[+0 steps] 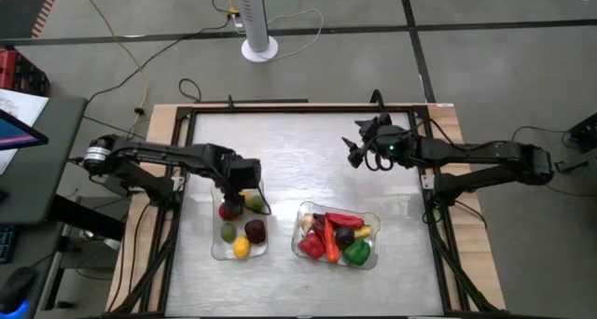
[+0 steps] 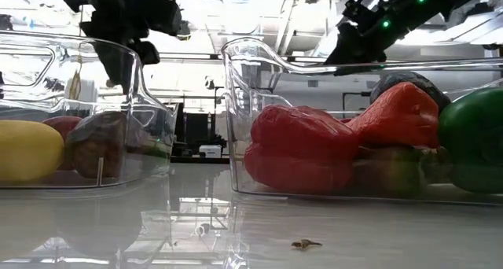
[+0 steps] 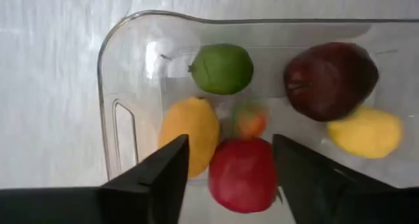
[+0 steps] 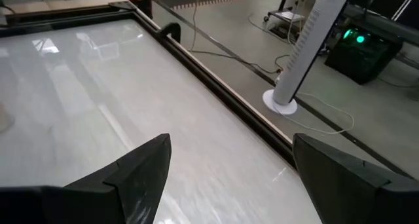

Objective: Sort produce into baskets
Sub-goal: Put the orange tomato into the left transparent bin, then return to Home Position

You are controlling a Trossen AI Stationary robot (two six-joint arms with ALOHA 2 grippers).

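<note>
The left clear basket [image 1: 216,254] holds a lime [image 3: 222,68], a dark red round [image 3: 330,80], a lemon [image 3: 365,131], an orange-yellow piece [image 3: 190,126], a small orange-green piece [image 3: 249,119] and a red piece [image 3: 242,175]. My left gripper [image 3: 229,145] is open above the basket's far end [image 1: 241,190], its fingers either side of the red piece, which rests on the basket floor. The right clear basket [image 1: 373,218] holds red, green and yellow peppers and a dark round. My right gripper [image 1: 354,151] is open and empty over bare table at the far right [image 4: 229,145].
A white fan stand [image 1: 259,48] and cables lie on the floor beyond the table's far edge. A dark frame with wooden borders [image 1: 438,114] runs round the table. The far half of the table [image 1: 298,142] is bare. A small scrap [image 2: 305,243] lies near the front.
</note>
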